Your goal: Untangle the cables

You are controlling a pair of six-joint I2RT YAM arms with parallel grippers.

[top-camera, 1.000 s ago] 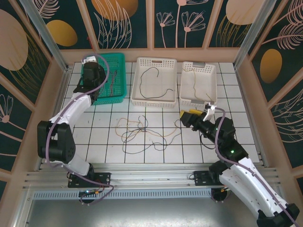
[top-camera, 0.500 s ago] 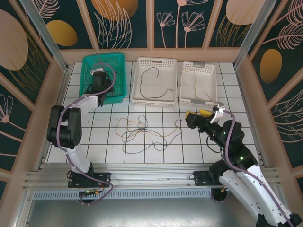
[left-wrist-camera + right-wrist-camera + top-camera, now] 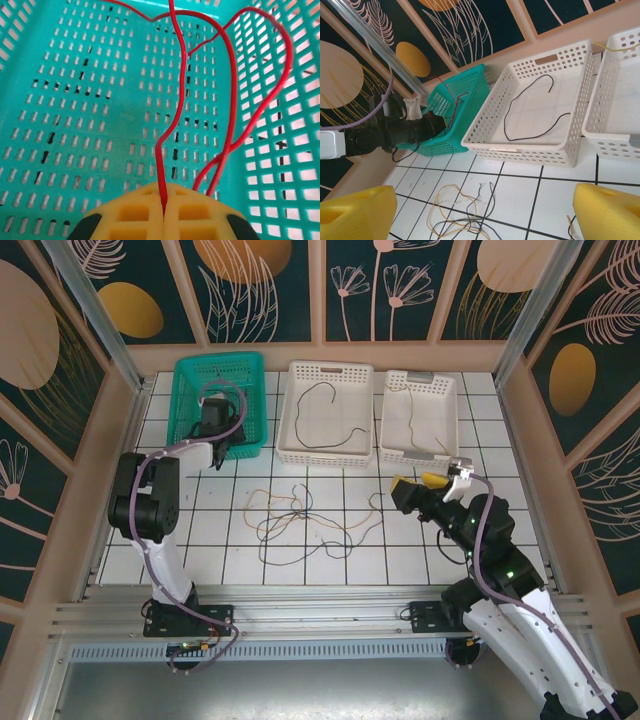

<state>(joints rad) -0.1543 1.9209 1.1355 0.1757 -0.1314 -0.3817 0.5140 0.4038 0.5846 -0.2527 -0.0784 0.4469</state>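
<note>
1. In the left wrist view I am seeing a red cable [image 3: 172, 125] running from 6 o'clock straight up to 12 o'clock. Further red strands are looping away toward 1 and 2 o'clock, alongside the wall of the green basket [image 3: 75, 100].
2. The left hand [image 3: 164, 205] is pinching that red cable, with its yellow fingertips pressed together around it.
3. The tangled cables [image 3: 305, 520] are lying on the white-tiled desk [image 3: 200, 540], with their long axis running from 9 to 3 o'clock. Tan and dark strands are crossing each other in loose loops.
4. A black cable [image 3: 335, 415] is curling inside the middle white basket [image 3: 290, 410], and a tan cable [image 3: 410, 405] is lying in the right white basket [image 3: 455, 410].
5. The tangle is sitting near the baskets' front edges but apart from them. Bare tiles are lying open at its 9 o'clock and 6 o'clock sides.
6. The left arm is folding sharply, with its elbel at the desk's 9 o'clock edge and its forearm reaching toward 1 o'clock into the green basket.
7. The right arm is rising from 5 o'clock and leaning toward 11 o'clock. The right hand [image 3: 420, 485] is hovering just in front of the right white basket, at 3 o'clock of the tangle.
8. The right hand's yellow fingers [image 3: 355, 212] are standing wide apart and gripping nothing.
</note>
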